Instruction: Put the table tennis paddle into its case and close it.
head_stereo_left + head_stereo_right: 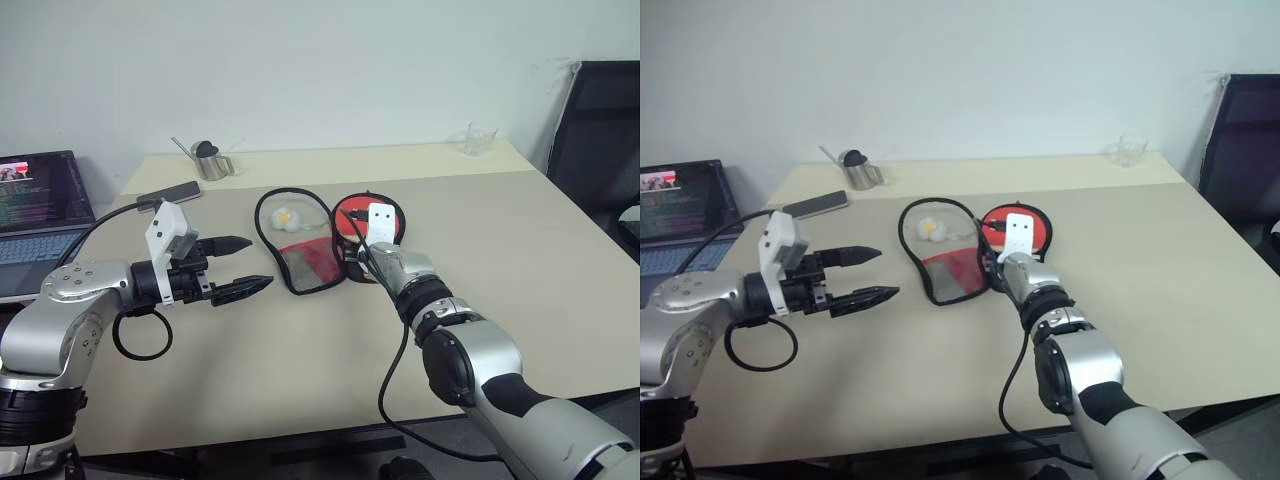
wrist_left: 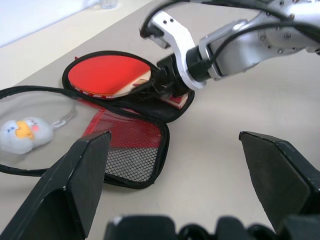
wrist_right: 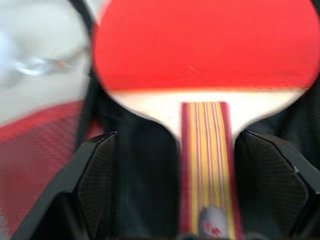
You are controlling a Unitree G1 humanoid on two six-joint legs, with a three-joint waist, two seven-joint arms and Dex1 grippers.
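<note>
The case (image 1: 310, 265) lies unzipped and spread flat in the middle of the table, its red mesh flap (image 2: 135, 150) opened out to the left. The table tennis paddle (image 1: 355, 212) rests red face up in the case's right-hand half, with its striped wooden handle (image 3: 205, 165) pointing at my right gripper. My right gripper (image 3: 177, 145) stands open, one finger on each side of the handle with a gap on both sides. Above the table, left of the case, my left gripper (image 1: 258, 263) hovers open and holds nothing.
A small white plush toy (image 1: 288, 218) lies inside the case's black-trimmed left loop. Behind it are a metal cup (image 1: 211, 160) and a dark flat device (image 1: 168, 193). A laptop (image 1: 40, 215) sits far left, a clear glass (image 1: 480, 138) at the back right, and a black chair (image 1: 600, 130) beside the table.
</note>
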